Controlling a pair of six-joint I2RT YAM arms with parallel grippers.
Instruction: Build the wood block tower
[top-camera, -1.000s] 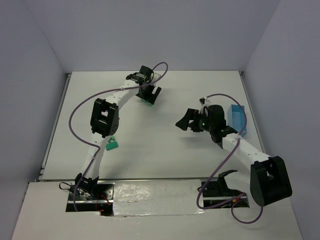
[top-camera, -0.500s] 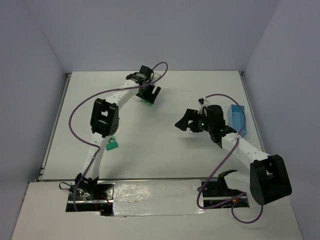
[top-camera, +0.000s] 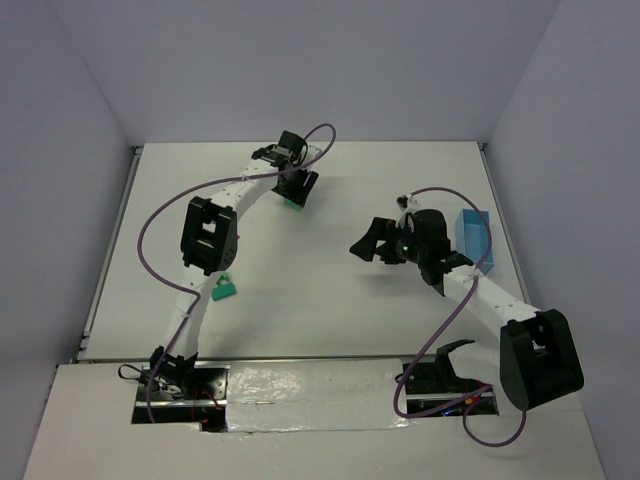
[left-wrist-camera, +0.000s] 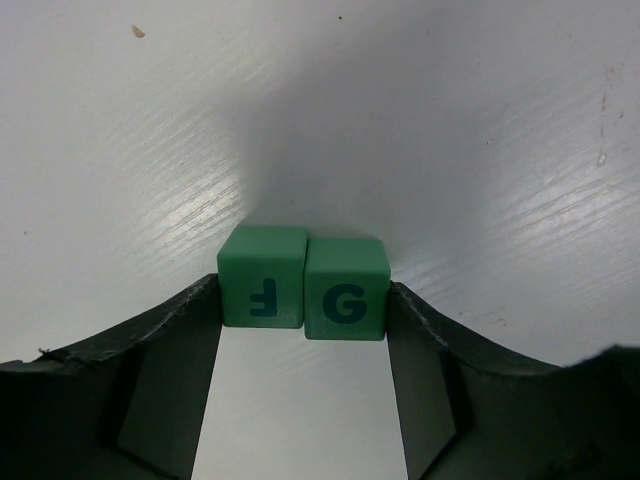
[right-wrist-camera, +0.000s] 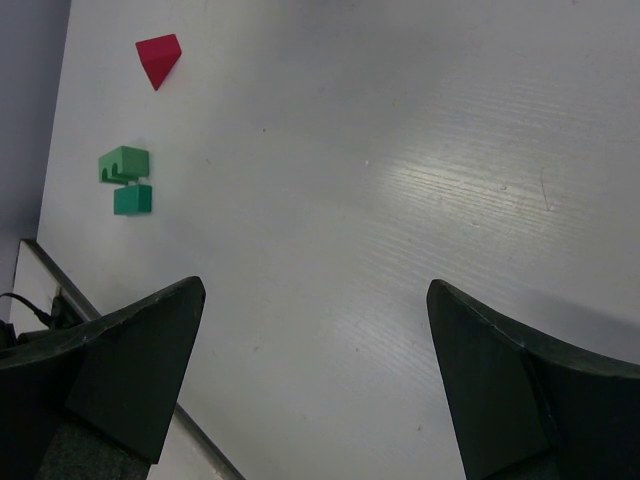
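Two green cubes, marked F (left-wrist-camera: 262, 288) and G (left-wrist-camera: 346, 290), sit side by side on the table at the far middle (top-camera: 293, 203). My left gripper (left-wrist-camera: 303, 296) (top-camera: 297, 188) is closed around the pair, one finger against each outer side. My right gripper (right-wrist-camera: 313, 290) (top-camera: 367, 243) is open and empty above the table's right middle. A red wedge (right-wrist-camera: 158, 58) and two more green blocks (right-wrist-camera: 125, 165) (right-wrist-camera: 132, 199) lie apart near the left front. Both blocks show in the top view (top-camera: 223, 290); the wedge is hidden there by the left arm.
A light blue tray (top-camera: 473, 238) stands at the right edge, behind the right wrist. The left arm's elbow (top-camera: 208, 233) hangs over the left part of the table. A taped strip (top-camera: 310, 385) runs along the near edge.
The left gripper's fingers have narrowed in on the two green cubes. The right arm has barely moved.
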